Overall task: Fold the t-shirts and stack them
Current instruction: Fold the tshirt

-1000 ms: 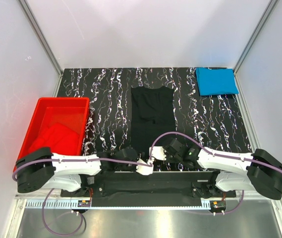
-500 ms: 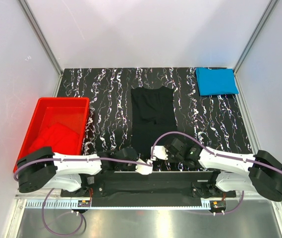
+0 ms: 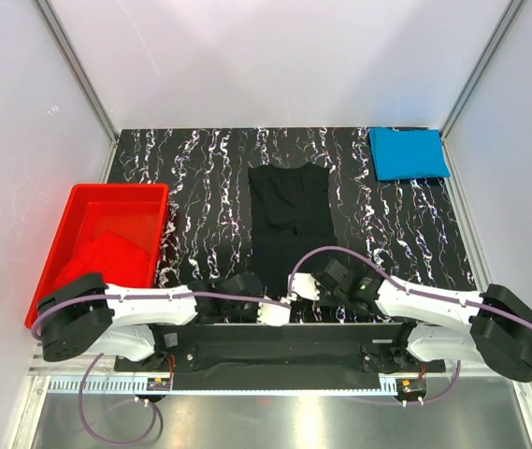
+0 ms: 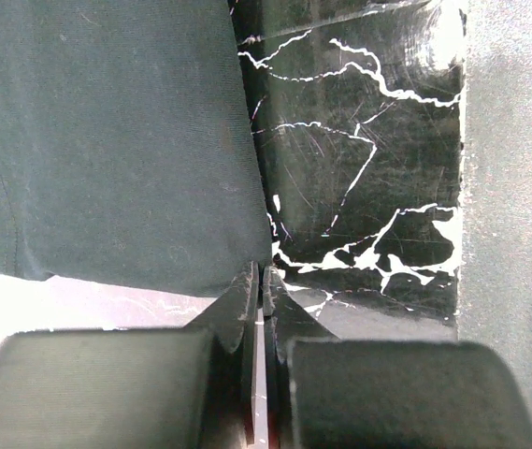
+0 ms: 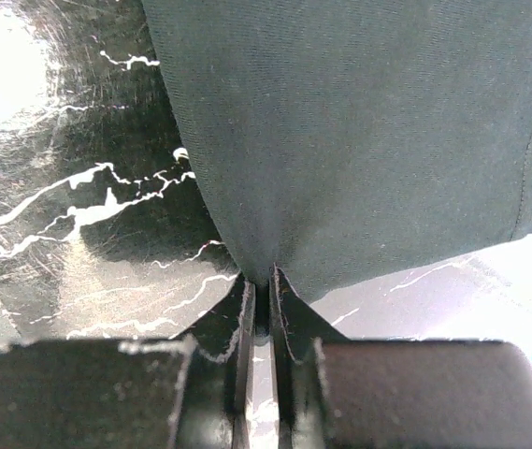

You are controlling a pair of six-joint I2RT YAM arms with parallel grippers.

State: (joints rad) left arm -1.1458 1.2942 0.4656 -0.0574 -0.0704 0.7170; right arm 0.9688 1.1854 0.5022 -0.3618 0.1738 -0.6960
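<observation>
Black cloth fills part of both wrist views. The left pincer (image 4: 259, 281) is closed on the near-left corner of the black t-shirt (image 4: 107, 140) — its tips meet right at the end of the hem. The right pincer (image 5: 270, 276) is clamped on the near-right corner, the cloth drawn to a point between its fingers. From there the shirt lies flat, stretching away along the middle of the marbled bench (image 3: 200, 187). In the far right corner lies a folded blue t-shirt (image 3: 408, 152). At the left, a red t-shirt (image 3: 107, 260) sits crumpled in the red tub (image 3: 121, 188).
</observation>
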